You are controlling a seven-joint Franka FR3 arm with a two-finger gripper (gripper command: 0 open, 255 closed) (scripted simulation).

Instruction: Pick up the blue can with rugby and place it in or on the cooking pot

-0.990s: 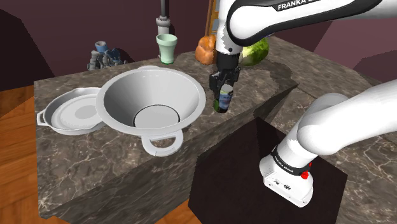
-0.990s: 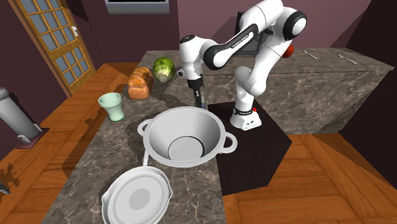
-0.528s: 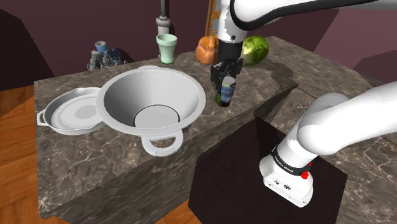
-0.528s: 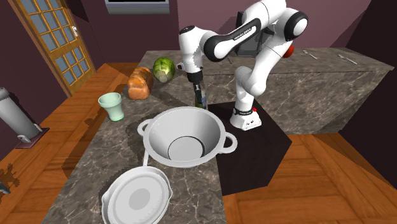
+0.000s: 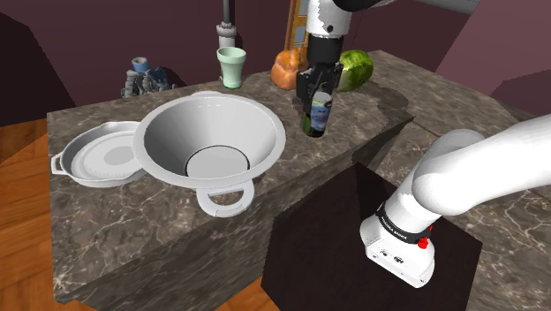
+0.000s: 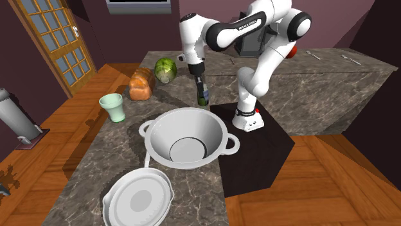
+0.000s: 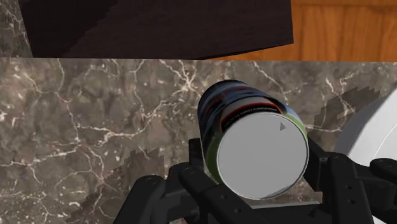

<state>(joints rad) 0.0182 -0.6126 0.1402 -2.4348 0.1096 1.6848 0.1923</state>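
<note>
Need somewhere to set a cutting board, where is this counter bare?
Bare: the near edge of the counter in the shoulder view, in front of pot and lid. Crowded: the far edge, with cup, bread, round green produce and the gripper holding the can.

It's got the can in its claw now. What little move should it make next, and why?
Probably carry it sideways over the white pot, high enough to clear the rim. The gripper is shut on the can, which seems to hang just above the counter beside the pot, not yet over it.
</note>
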